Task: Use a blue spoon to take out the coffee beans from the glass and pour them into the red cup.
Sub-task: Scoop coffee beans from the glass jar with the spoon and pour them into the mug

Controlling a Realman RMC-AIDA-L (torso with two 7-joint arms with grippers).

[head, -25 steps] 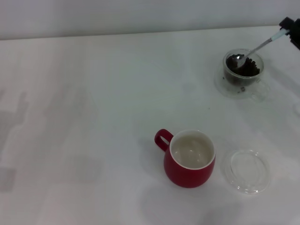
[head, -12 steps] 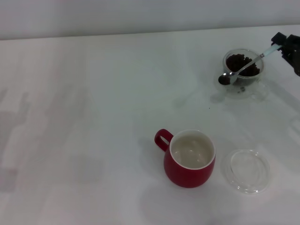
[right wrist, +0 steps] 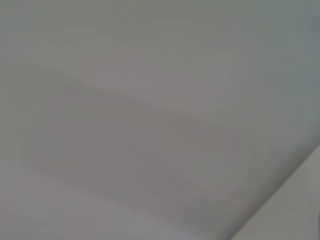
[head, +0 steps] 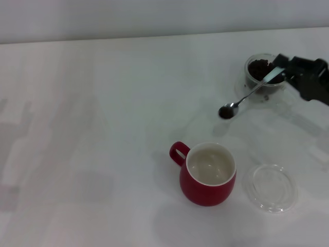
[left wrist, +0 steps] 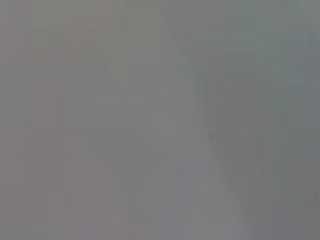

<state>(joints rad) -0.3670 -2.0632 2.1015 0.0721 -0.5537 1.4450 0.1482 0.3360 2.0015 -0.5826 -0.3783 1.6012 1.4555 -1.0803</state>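
Note:
In the head view my right gripper [head: 289, 71] is at the right edge, shut on the pale-blue handle of the blue spoon [head: 248, 94]. The spoon slants down toward the table's middle, its metal bowl holding dark coffee beans [head: 226, 111] in the air above the table. The glass [head: 263, 76] stands behind the spoon at the back right, with more dark beans inside. The red cup [head: 207, 175] stands nearer the front, cream inside, handle pointing left, with no beans showing in it. The spoon bowl is between glass and cup. My left gripper is out of view.
A flat clear round dish [head: 270, 187] lies just right of the red cup. The white table [head: 92, 128] runs wide to the left. Both wrist views show only blank grey-white surface.
The right gripper has lifted the spoon's bowl out of the glass with beans in it and carried it forward and left toward the red cup. The gripper itself has come further into view.

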